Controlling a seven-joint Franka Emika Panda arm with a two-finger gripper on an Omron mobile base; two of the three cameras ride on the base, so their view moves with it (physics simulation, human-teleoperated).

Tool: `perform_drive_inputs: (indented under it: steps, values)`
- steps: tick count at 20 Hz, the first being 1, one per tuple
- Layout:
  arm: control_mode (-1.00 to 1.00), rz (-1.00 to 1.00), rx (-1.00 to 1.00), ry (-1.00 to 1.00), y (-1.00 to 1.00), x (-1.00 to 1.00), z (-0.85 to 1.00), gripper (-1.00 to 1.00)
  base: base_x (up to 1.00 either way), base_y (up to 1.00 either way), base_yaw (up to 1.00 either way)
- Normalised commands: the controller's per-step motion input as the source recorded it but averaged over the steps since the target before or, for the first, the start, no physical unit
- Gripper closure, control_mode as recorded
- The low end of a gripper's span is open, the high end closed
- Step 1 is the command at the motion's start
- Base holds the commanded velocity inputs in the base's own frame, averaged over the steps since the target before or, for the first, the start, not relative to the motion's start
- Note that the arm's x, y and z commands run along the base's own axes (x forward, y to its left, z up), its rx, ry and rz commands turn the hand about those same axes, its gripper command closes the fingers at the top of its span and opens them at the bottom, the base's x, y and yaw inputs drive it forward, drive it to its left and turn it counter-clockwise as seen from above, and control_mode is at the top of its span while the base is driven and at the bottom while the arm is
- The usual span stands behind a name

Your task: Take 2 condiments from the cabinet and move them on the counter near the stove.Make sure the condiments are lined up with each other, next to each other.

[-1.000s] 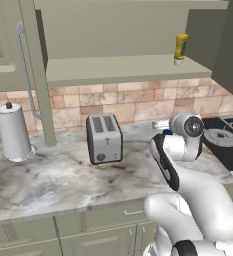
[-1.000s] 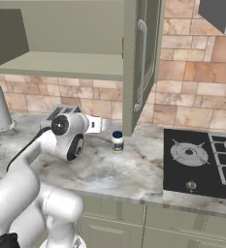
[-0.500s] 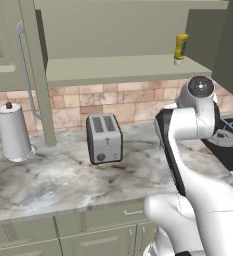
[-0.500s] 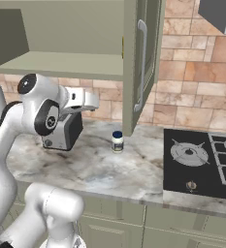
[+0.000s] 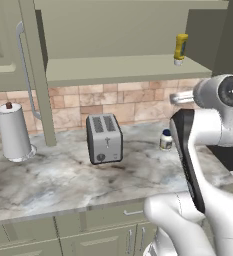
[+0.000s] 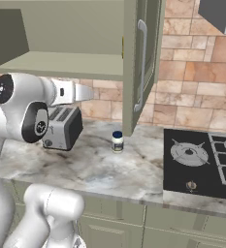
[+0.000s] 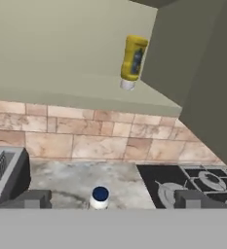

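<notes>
The yellow bottle (image 7: pixel 133 60) stands upside down on the cabinet (image 7: pixel 61 92) shelf, up above the gripper (image 7: pixel 110 200), whose fingers are wide apart and empty.

No legible text found. The bottle (image 7: pixel 133 59) carries a dark label and the jar (image 6: pixel 117 141) a pale one; both unreadable.
</notes>
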Motion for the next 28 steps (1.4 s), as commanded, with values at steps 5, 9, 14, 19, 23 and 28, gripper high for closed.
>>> perform_drive_inputs:
  steps: [5,9,14,19,23,28]
  values:
    - [-1.00,-0.01,0.12,-0.32,0.00,0.00,0.30,-1.00,0.00,0.00,0.00]
    - [-1.00,-0.05,0.04,-0.01,0.12,0.00,0.60,-1.00,0.00,0.00,0.00]
    - [-1.00,-0.07,0.00,0.04,0.19,0.03,0.86,-1.00,0.00,0.00,0.00]
    - [-1.00,-0.09,0.00,0.13,0.02,0.23,0.69,-1.00,0.00,0.00,0.00]
    - [-1.00,-0.07,0.00,0.07,0.00,0.60,0.06,-1.00,0.00,0.00,0.00]
    - [-1.00,-0.07,0.00,0.01,0.00,0.70,-0.01,-1.00,0.00,0.00,0.00]
